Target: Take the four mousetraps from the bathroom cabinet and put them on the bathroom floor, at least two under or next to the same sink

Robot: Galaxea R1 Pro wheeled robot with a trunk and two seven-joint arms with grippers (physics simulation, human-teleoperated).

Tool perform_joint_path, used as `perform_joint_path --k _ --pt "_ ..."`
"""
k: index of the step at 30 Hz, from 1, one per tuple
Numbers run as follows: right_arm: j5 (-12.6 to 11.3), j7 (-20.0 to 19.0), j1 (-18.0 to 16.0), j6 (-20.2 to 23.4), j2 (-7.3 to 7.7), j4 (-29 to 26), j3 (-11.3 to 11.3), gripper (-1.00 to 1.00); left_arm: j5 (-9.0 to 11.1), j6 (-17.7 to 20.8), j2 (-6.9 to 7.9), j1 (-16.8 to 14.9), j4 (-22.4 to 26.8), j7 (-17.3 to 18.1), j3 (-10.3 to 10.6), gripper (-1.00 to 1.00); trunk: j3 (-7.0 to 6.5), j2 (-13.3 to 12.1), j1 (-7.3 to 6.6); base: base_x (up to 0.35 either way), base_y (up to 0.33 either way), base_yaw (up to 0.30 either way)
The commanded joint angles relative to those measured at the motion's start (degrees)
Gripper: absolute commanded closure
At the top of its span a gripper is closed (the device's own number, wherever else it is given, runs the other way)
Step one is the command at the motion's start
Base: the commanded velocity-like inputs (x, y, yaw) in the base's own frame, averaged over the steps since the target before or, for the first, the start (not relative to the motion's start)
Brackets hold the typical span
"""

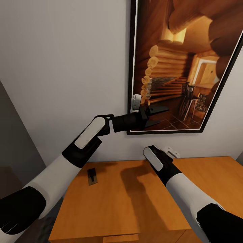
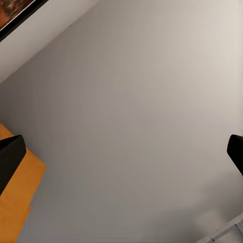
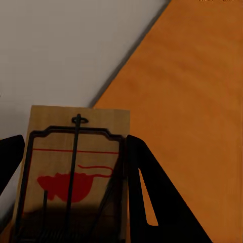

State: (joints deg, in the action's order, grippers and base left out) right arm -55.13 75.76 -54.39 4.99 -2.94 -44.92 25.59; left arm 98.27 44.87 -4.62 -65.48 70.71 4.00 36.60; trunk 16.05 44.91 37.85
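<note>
Your right gripper (image 3: 76, 192) has its jaws pinching a mousetrap (image 3: 76, 167), held just above the cabinet (image 1: 135, 202) top near the wall (image 1: 60, 67). A second mousetrap (image 1: 92, 176) lies flat on the cabinet top toward its left end. Your left gripper (image 1: 157, 116) is raised well above the cabinet, in front of the framed picture (image 1: 182, 67), its jaws spread with nothing between them.
</note>
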Motion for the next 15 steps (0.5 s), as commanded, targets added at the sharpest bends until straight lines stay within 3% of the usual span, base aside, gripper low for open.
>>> perform_joint_path --k 1,15 --pt "-0.25 0.34 -0.06 0.35 0.04 -0.05 0.17 1.00 -0.18 0.13 -0.02 -0.06 -0.05 0.31 -0.01 -1.00 0.08 0.07 0.01 0.000 0.000 0.000" --pt "-0.25 -0.19 0.86 0.36 1.47 0.15 0.23 1.00 -0.18 0.13 0.00 -0.03 -0.06 0.31 -0.01 -1.00 0.08 0.07 0.01 0.000 0.000 0.000"
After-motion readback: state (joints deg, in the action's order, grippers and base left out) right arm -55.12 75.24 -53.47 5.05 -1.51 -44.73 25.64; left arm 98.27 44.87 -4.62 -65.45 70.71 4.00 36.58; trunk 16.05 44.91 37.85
